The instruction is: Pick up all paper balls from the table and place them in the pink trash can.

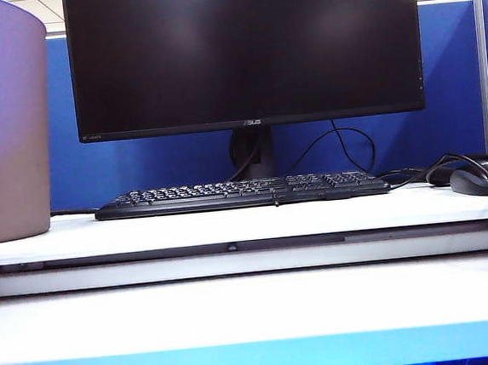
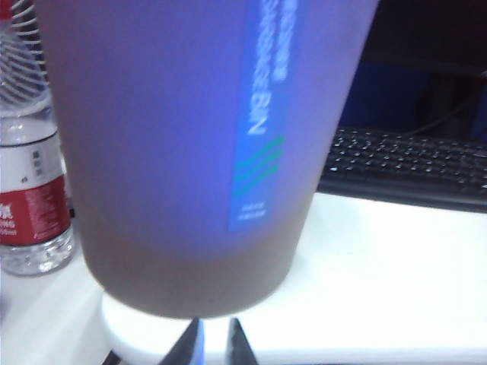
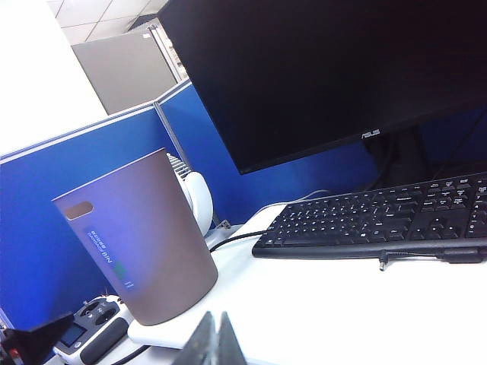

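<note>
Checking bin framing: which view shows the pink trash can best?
Right wrist view: the pink trash can shows whole, rim to base, with handle slot and label. Left wrist view shows only its lower wall and label close up. Exterior view catches just one side at the frame's left edge.

Left gripper (image 2: pixel 214 344): you see only its two dark fingertips at the edge of the left wrist view; they stand close together with a narrow gap between; nothing sits between them
Right gripper (image 3: pixel 214 340): you see its fingertips at the edge of the right wrist view; they press together, closed on nothing
Arms: your exterior view shows neither arm
</note>
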